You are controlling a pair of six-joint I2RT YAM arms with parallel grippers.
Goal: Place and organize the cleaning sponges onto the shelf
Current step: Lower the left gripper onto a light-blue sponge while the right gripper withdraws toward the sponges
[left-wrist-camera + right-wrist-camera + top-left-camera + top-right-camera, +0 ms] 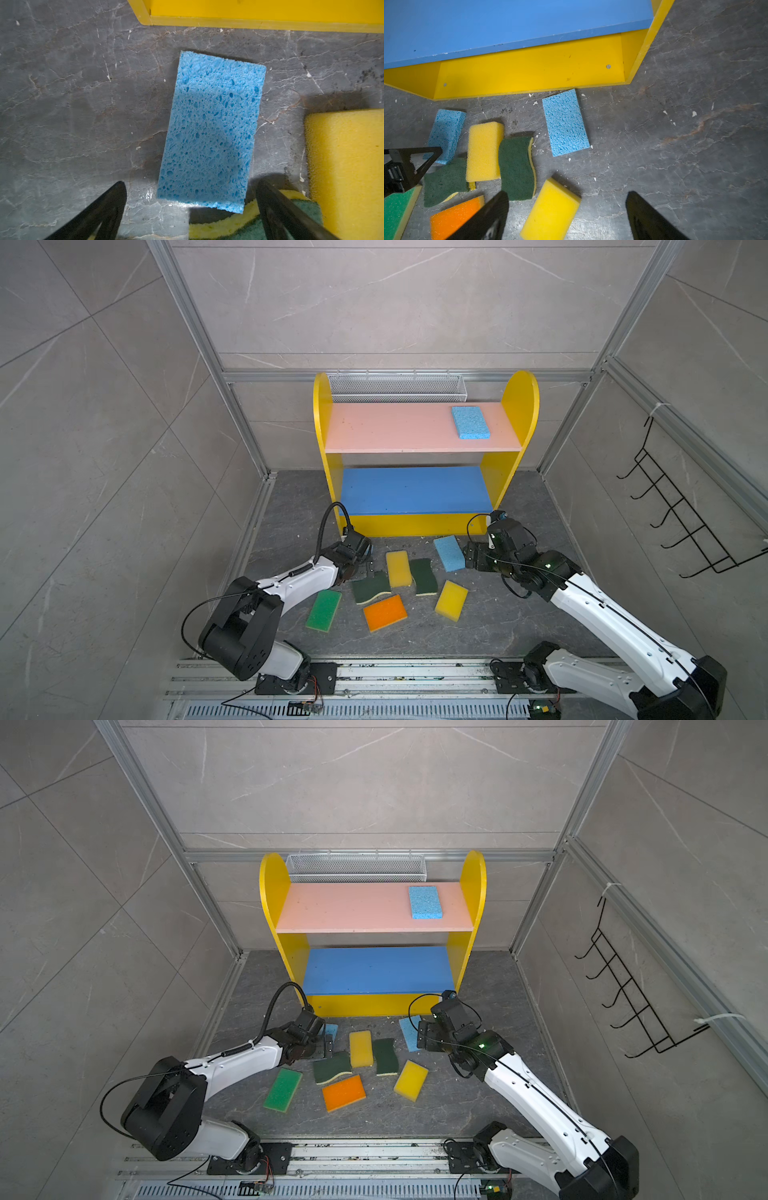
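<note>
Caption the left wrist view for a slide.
Open left gripper poised over a light blue sponge flat on the floor before the shelf, a yellow sponge alongside.

Three light blue sponges [470, 423] [449, 553] [209, 133], two yellow [398, 569] [451, 600], two wavy dark green [371, 587] [424, 576], one bright green [323, 610], one orange [385, 612] — nine in all, one shelf [519, 402], one wire-mesh basket [395, 385], one black hook rack [703, 526], two robot arms [299, 580] [602, 605].

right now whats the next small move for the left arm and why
Probably lower the left gripper straight down: its open jaws line up either side of the light blue sponge, which lies flat on the floor before the shelf, not yet gripped.
</note>
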